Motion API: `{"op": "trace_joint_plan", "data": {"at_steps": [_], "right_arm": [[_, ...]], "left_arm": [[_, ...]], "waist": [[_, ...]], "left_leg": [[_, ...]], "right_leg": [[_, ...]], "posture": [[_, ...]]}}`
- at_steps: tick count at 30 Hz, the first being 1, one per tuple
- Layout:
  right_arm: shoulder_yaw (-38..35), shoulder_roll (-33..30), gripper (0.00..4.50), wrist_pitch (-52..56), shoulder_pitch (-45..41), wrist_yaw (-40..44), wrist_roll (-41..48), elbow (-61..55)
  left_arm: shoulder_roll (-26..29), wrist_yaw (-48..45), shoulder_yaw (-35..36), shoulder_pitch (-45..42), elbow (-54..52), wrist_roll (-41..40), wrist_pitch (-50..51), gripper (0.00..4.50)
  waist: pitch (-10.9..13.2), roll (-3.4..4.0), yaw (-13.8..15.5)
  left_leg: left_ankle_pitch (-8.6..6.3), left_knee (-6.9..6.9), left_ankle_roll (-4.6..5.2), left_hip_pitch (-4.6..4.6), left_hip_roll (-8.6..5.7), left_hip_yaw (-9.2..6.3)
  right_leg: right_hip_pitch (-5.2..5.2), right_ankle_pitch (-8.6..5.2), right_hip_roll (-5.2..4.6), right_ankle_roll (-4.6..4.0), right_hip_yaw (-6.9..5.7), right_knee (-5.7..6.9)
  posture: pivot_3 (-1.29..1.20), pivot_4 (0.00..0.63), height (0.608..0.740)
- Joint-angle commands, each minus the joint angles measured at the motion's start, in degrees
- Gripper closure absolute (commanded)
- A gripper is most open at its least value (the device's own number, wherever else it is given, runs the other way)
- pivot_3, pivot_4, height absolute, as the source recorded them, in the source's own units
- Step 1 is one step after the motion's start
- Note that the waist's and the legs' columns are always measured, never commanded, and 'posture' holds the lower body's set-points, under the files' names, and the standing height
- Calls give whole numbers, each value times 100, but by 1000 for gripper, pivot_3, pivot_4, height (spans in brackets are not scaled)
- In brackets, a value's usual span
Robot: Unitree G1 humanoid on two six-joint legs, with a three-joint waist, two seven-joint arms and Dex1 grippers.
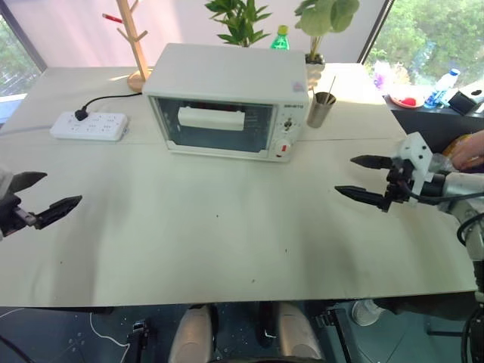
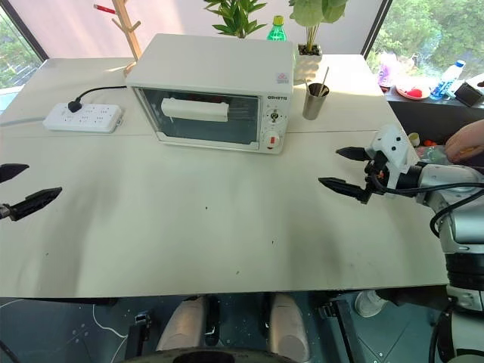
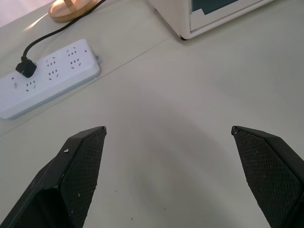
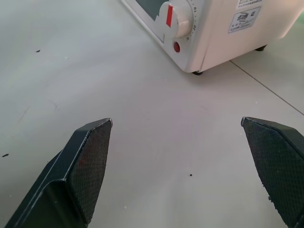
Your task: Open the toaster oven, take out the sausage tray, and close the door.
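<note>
Oven (image 1: pixel 227 102): mid-table at the back, door (image 1: pixel 218 125) shut; inside unclear through the glass.
Right wrist view: red-marked knob (image 4: pixel 174 18), oven corner foot.
Left wrist view: power strip (image 3: pixel 45 76).
Left gripper (image 1: pixel 39 197): wide open, empty, at table's left edge.
Right gripper (image 1: pixel 367 180): wide open, empty, bare table (image 1: pixel 227 227) between.
</note>
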Motion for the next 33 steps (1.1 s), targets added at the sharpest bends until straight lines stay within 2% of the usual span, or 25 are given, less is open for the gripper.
{"op": "trace_joint_plan", "data": {"at_steps": [1,6,12,16,20,24,29,33], "right_arm": [[-141,-105,43,-117,-55,-8,11,-42],[-196,-108,43,-9,62,-106,48,-251],[-225,-69,43,302,86,-254,188,-508],[24,100,43,528,-140,-343,342,-991],[419,431,43,1066,-675,-430,634,-1329],[1114,1009,43,1178,-1289,-570,493,-1296],[1787,1826,43,904,-2061,-956,-88,-518],[2016,2334,43,584,-2544,-1131,-446,274]], "left_arm": [[-74,9,190,9,-166,-51,-109,0],[-160,261,53,-278,-19,24,-145,0],[-108,106,-105,-517,-45,-245,50,0],[-102,83,-551,-1023,-142,-550,252,0],[-114,74,-1018,-1542,-362,-953,619,0],[9,-96,-1487,-1964,-466,-1098,744,0],[119,-281,-1724,-2344,-445,-1220,828,0],[219,-321,-1721,-2531,-483,-1345,970,0]], "waist": [[0,1,-1],[0,0,2],[0,0,0],[0,0,1],[0,0,-26],[0,0,-37],[0,-1,-46],[0,-1,-36]], "left_leg": [[0,0,0,0,0,0],[0,0,0,0,0,-1],[0,0,0,0,0,0],[0,0,0,1,0,-1],[0,2,0,1,0,-2],[1,2,0,1,-4,-3],[1,2,0,0,-9,-3],[2,3,-1,-3,-14,-4]], "right_leg": [[0,0,0,0,0,0],[0,2,3,2,0,1],[0,6,2,9,1,1],[0,6,3,10,1,2],[2,10,4,15,2,3],[1,11,9,15,3,4],[0,12,12,15,2,7],[-1,12,8,15,3,8]], "posture": [[0,150,717],[0,150,717],[0,150,717],[0,150,717],[0,150,717],[0,150,717],[0,150,717],[0,150,717]]}}
